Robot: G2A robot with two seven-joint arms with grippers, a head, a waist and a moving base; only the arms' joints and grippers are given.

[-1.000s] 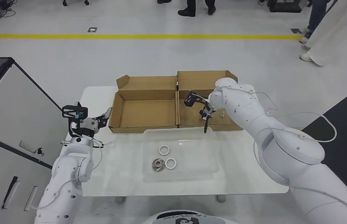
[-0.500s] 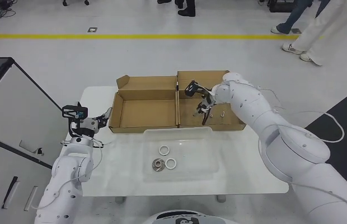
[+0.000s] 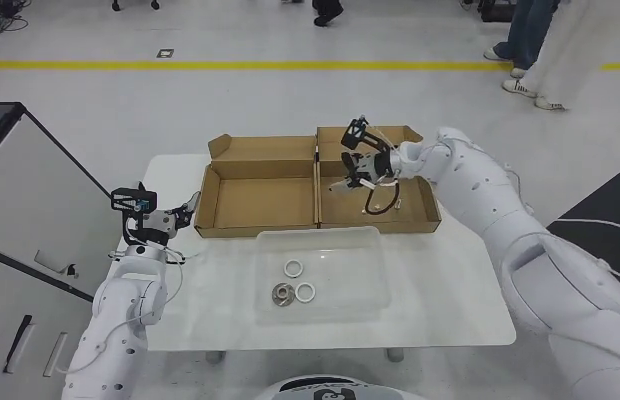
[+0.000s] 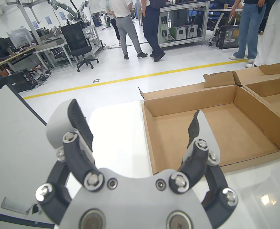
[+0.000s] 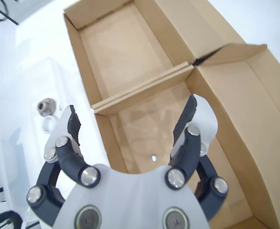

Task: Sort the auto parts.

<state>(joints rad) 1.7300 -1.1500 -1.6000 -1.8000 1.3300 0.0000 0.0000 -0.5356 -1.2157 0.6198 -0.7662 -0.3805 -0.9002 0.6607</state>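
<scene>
Cardboard right box (image 3: 335, 212) is holding a small metal part (image 5: 154, 158) beneath the right gripper (image 5: 132, 110), fingers apart as on the left gripper (image 4: 135, 117), so a retreat of the right arm off to the right, clear of the table, is probably coming next.

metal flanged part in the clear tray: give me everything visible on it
The metal flanged part is grey and metal-looking: a round flange, a raised hub and a dark centre bore. It lies loose on the floor of the clear tray, right beside a white ring; whether they touch is unclear. A second white ring lies apart from it.
</scene>
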